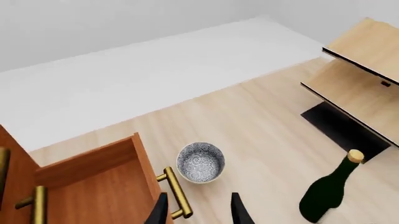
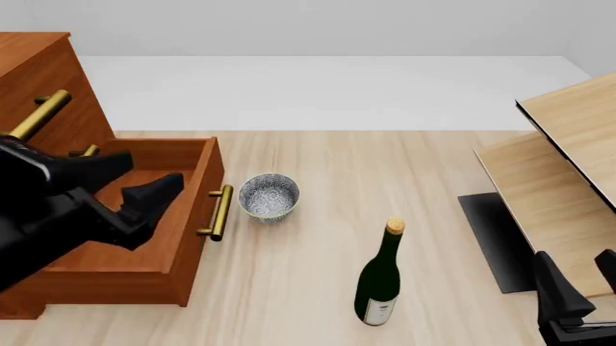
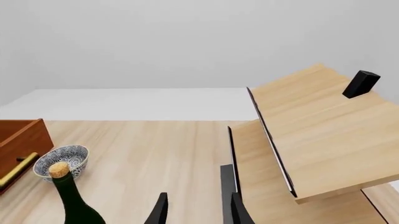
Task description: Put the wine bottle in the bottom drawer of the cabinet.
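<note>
1. The bottle point(image 2: 379, 277) is stood upright on the table point(image 2: 318, 173), right of the open bottom drawer point(image 2: 144, 238).
2. The right gripper point(image 2: 578, 285), jaws apart and empty, is held well right of it.
3. The left gripper point(image 2: 130, 189), jaws parted, is held over the drawer.

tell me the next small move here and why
Probably swing the right end effector left toward the wine bottle. The bottom drawer already stands pulled out, and the bottle stands upright and ungrasped on the table between drawer and right arm. The left end effector hovers over the drawer, open and empty.
</note>
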`<state>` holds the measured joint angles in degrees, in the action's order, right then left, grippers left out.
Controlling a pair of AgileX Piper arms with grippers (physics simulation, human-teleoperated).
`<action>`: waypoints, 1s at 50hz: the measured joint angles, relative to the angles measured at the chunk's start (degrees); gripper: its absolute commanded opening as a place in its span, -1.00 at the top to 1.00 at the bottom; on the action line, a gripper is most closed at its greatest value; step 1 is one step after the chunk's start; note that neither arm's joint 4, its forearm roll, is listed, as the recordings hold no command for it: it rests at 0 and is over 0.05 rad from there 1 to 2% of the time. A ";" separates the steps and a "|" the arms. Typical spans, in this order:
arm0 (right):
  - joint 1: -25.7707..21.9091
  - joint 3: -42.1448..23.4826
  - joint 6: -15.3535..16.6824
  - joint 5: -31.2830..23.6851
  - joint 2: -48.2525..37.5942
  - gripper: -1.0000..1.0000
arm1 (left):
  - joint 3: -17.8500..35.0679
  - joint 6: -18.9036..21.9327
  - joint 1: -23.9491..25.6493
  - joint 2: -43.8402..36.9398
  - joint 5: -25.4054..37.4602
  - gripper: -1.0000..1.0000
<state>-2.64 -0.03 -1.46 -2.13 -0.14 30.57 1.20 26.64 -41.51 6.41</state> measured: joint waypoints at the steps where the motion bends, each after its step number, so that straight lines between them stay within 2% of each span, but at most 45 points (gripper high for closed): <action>1: -0.01 0.00 -0.02 -0.01 0.01 -1.00 | 0.24 0.14 0.42 0.45 0.18 -1.00; 22: -0.01 0.02 -0.26 -0.12 0.10 -1.00 | 3.03 1.51 11.07 3.58 0.63 -1.00; 50: -0.07 0.01 -0.33 0.16 0.12 -1.00 | 6.14 3.53 25.16 -2.83 -2.25 -1.00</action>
<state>-2.71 -0.02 -1.80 -1.97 -0.02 36.71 4.73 51.80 -44.34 4.15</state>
